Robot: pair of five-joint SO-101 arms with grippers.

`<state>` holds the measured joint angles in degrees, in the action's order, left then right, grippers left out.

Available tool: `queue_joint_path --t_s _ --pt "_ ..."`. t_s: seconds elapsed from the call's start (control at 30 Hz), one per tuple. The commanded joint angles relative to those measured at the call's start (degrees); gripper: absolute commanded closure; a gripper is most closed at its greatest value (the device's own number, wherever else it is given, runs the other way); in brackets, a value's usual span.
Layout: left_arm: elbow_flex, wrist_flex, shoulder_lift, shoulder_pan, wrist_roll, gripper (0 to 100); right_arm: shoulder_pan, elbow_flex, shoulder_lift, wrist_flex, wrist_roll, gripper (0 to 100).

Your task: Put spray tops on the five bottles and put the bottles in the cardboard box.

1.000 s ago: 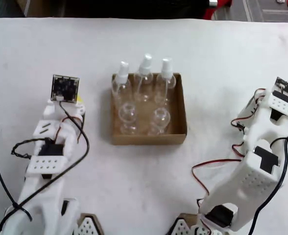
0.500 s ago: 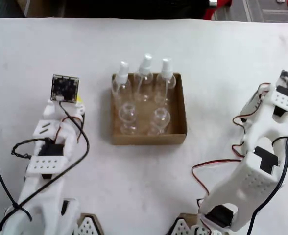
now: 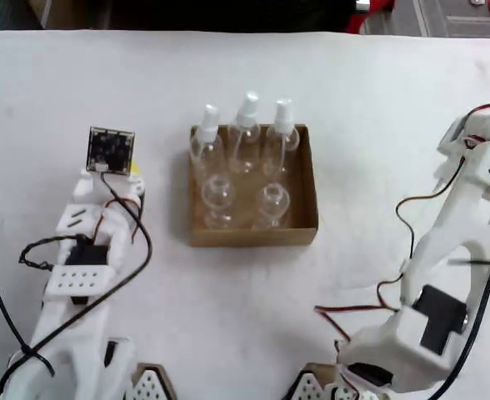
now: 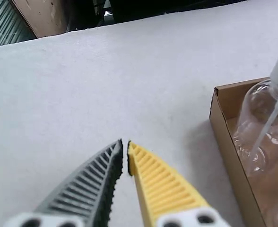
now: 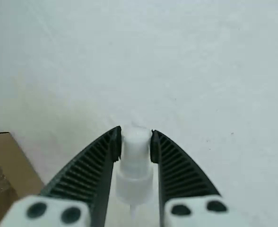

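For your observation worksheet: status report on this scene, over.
Right tool shut on white plastic spray top. Left tool shut, empty. Brown cardboard box holds three capped clear bottles, two open bottles.

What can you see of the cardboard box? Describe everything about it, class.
The cardboard box is a shallow, brown, open-topped tray with low upright walls, lying flat on the white table. Inside stand five clear bottles: three in the far row wearing white spray tops, two in the near row open-necked.
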<state>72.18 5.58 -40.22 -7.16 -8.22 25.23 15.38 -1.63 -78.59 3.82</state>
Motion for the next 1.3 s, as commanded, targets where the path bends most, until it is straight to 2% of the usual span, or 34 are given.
queue_joint_path --t_s 0.0,0.17,0.37,0.53,0.73,0.8,0.9,1.03,1.1,1.17,1.27 --pt "-0.35 -1.41 0.13 0.57 -0.44 97 -2.59 2.46 8.22 -1.19 -0.09 98.3" --pt "-0.35 -1.41 -0.04 0.4 -0.44 97 -9.36 2.55 19.47 -2.59 -0.09 98.3" --pt "-0.35 -1.41 0.13 0.4 -0.44 97 -20.53 2.46 39.96 -1.01 -0.18 98.3" --pt "-0.35 -1.41 0.22 0.13 -0.44 97 -30.37 1.23 51.91 6.73 -0.18 98.3" --pt "-0.35 -1.41 0.22 0.04 -0.53 98 -41.89 -8.53 56.04 19.38 -0.44 98.3" --pt "-0.35 -1.41 0.04 0.04 -0.53 98 -46.73 -12.75 56.04 22.73 -3.87 98.3" --pt "-0.35 -1.41 -0.13 -0.31 -0.35 98 -54.64 -21.01 56.04 29.41 -13.8 98.3" --pt "-0.09 -3.34 -0.13 -2.95 0.35 98 -62.29 -34.11 56.48 42.86 -27.6 98.3" --pt "0.09 -4.57 -0.13 -4.97 4.04 98 -65.45 -40.26 56.48 51.12 -32.88 98.3" --pt "0.09 -5.01 -0.13 -7.34 9.14 98 -67.56 -45.8 56.48 59.38 -35.78 98.3" --pt "0.0 -5.01 -0.13 -9.63 13.1 98 -68.35 -52.04 56.22 68.97 -35.16 98.3"
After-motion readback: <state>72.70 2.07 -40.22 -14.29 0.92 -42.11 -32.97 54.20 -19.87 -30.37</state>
